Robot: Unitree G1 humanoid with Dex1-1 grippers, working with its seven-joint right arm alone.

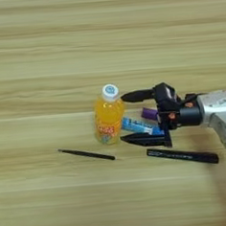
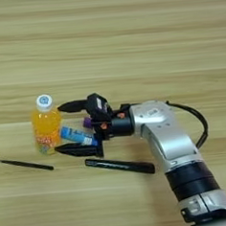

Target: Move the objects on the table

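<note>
Nothing looks moved off yet; all items sit bunched at table (image 1: 42, 39) centre, so most of the job's left, I'd guess. Bottle (image 1: 108, 116) upright; tube (image 1: 137, 126) at its 3 o'clock, bar (image 1: 149, 113) just past that, marker (image 1: 182, 155) at 5, thin black stick (image 1: 86, 155) at 7. Gripper (image 1: 130, 117) wide open, fingers above the tube, tips near bottle; holding nothing yet.

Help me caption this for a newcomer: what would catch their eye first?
The orange-juice bottle stands upright mid-table, the brightest thing there. Right beside it the right gripper has its black fingers spread wide above the blue tube, with the purple bar just behind. In front lie a black marker pen and a thin dark stick to its left.
</note>
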